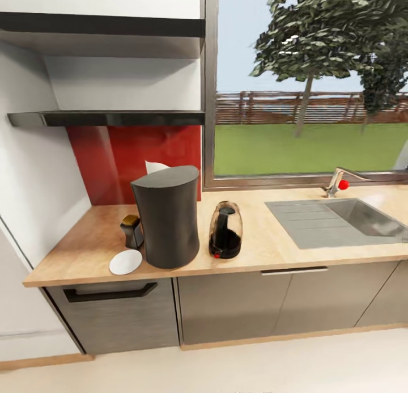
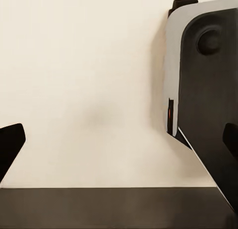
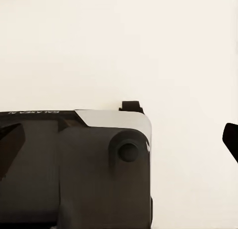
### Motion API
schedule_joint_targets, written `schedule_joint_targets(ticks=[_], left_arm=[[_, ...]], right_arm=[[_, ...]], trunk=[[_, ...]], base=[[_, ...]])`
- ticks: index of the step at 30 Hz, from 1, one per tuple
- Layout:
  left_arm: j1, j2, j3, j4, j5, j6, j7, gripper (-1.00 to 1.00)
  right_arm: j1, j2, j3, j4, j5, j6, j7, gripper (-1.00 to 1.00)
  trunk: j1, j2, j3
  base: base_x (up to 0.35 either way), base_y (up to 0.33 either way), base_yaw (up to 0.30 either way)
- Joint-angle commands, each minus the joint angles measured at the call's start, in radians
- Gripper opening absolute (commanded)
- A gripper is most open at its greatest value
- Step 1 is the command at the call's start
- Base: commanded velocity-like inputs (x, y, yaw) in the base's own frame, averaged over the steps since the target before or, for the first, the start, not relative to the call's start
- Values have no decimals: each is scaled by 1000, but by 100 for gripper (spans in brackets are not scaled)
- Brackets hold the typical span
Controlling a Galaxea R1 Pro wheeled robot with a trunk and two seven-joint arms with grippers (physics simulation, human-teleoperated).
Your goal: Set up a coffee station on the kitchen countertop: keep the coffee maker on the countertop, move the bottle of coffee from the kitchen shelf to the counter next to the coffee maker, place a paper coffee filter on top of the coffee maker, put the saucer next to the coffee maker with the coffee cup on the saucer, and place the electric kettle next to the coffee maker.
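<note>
My left pincer [image 2: 119,140] and right pincer [image 3: 119,140] hang spread and empty, pointed down at the floor beside my base. On the bench [image 1: 79,251], the electric kettle [image 1: 225,229] stands right of the coffee maker [image 1: 167,217]; it looks rigid, likely slippery, so I would grip its handle.

tiny mirrored lettering on robot base [image 3: 74,164], unreadable

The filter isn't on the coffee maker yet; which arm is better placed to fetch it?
Probably left. The paper filter pokes up behind the coffee maker, in the head view's left half. Both the left gripper and right gripper hang open over the floor, so neither leads.
</note>
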Motion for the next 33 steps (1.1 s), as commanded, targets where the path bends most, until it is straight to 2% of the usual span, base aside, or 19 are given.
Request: schedule_joint_targets(ticks=[1, 13, 33], left_arm=[[0, -1, 8, -3, -10, 3, -8, 100], [0, -3, 6, -3, -10, 1, -6, 100], [0, -3, 7, -3, -10, 1, -6, 100]], right_arm=[[-1, 0, 9, 0, -10, 1, -1, 100], [-1, 0, 9, 0, -10, 1, -1, 100], [-1, 0, 9, 0, -10, 1, -1, 100]], trunk=[[1, -2, -2], [1, -2, -2], [1, -2, -2]], base=[[0, -41, -268], [56, -99, -268], [153, -237, -268]])
